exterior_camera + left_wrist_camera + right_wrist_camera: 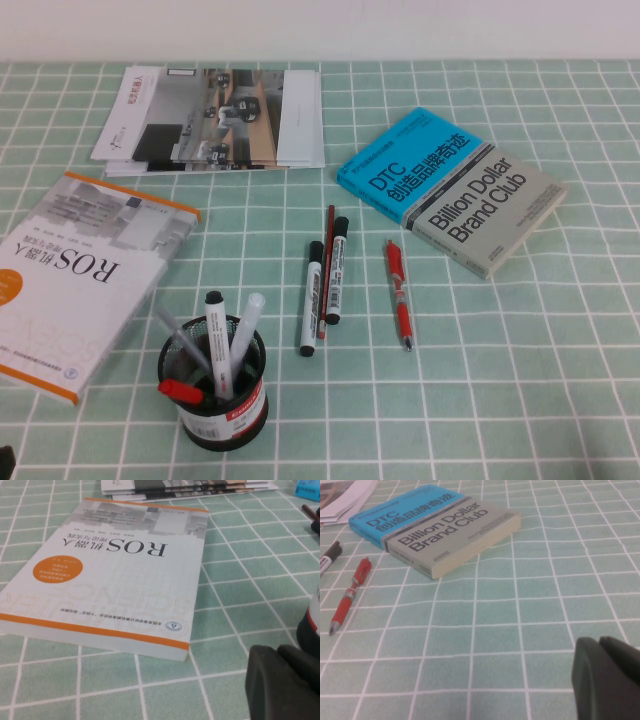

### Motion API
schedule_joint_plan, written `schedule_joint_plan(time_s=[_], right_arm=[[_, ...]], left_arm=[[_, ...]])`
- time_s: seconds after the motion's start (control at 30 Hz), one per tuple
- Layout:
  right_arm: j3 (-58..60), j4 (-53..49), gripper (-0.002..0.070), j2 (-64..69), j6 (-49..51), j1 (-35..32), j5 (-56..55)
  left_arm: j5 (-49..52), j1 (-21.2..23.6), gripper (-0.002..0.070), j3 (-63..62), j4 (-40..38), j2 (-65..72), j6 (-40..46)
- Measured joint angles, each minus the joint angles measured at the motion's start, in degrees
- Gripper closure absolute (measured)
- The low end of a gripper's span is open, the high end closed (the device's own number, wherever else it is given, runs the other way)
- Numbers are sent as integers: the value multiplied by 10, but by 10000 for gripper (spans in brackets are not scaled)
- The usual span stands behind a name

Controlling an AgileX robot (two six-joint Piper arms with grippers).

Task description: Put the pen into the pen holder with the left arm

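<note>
Two white markers with black caps, the pen (312, 298) and its twin (336, 270), lie side by side on the table's middle, a thin dark-red pencil (327, 262) between them. The black mesh pen holder (215, 400) stands at the near left and holds several pens, one a white marker (217, 342). My left gripper (277, 652) is shut and empty, low over the cloth beside the holder's base (310, 632). My right gripper (599, 642) is shut and empty, low at the near right. Hardly any of either arm shows in the high view.
A ROS book (75, 280) lies at the left, close to the holder; it fills the left wrist view (110, 580). A red pen (399, 293) lies right of the markers. A blue-and-grey book (455, 190) is at the back right, brochures (210, 120) at the back.
</note>
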Motion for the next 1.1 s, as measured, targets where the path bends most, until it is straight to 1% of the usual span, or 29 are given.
schedule_joint_plan(time_s=[0.1, 0.2, 0.37, 0.43, 0.57, 0.63, 0.77, 0.9, 0.97, 1.03, 1.1], right_arm=[[0, 0, 696, 0, 0, 0, 0], [0, 0, 696, 0, 0, 0, 0], [0, 0, 696, 0, 0, 0, 0], [0, 0, 696, 0, 0, 0, 0], [0, 0, 696, 0, 0, 0, 0], [0, 0, 696, 0, 0, 0, 0], [0, 0, 696, 0, 0, 0, 0], [0, 0, 696, 0, 0, 0, 0], [0, 0, 696, 0, 0, 0, 0], [0, 0, 696, 0, 0, 0, 0], [0, 0, 696, 0, 0, 0, 0]], left_arm=[[-14, 0, 679, 1, 0, 0, -29], [-51, 0, 679, 3, 0, 0, -85], [-109, 0, 679, 3, 0, 0, -249], [-118, 0, 679, 3, 0, 0, -290], [-131, 0, 679, 3, 4, 0, -320], [-97, -1, 679, -6, -9, 0, -336], [15, -5, 679, -91, -17, 25, -333], [88, -5, 679, -199, -20, 115, -307], [121, -5, 679, -256, -33, 178, -272], [156, -5, 679, -308, -57, 240, -220], [190, -5, 679, -361, -93, 304, -143]])
